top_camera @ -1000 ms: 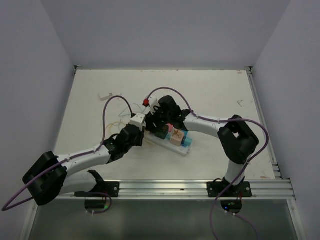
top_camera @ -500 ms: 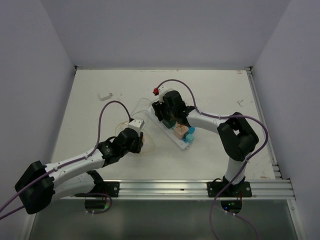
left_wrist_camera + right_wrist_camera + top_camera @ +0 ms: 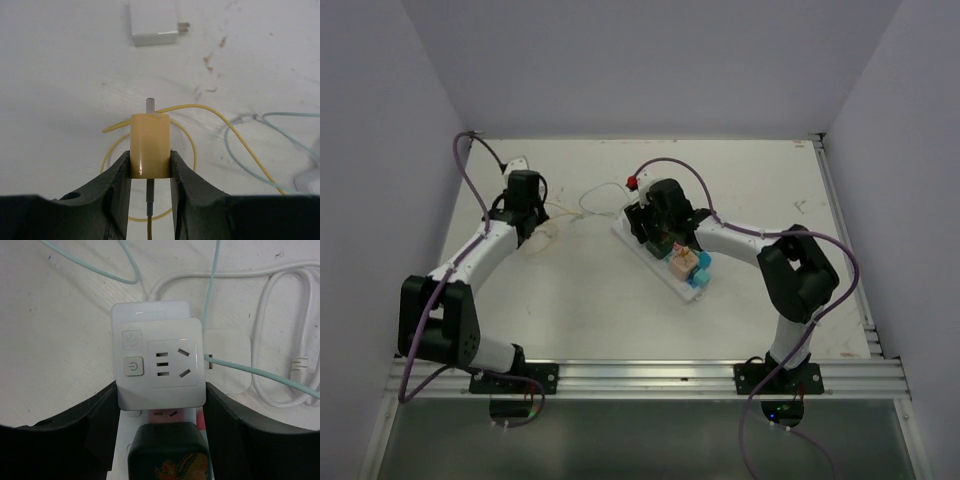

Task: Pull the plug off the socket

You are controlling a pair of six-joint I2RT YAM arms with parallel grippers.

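Left hand (image 3: 150, 159) grasping yellow plug (image 3: 150, 140); white adapter (image 3: 154, 22) ahead. Right hand (image 3: 161, 390) clamping socket (image 3: 160, 360); green cable (image 3: 250, 371) alongside.

Overhead plus wrist close-ups (socket (image 3: 692, 287) shared)

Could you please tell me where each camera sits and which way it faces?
Top external: above and behind the bases, looking down at the table; left arm and right arm both show.
Left wrist: on the left arm, facing down the left fingers, shut on the yellow plug.
Right wrist: facing down the right fingers, clasping a white outlet block on the socket.
Top external and right wrist share the socket.
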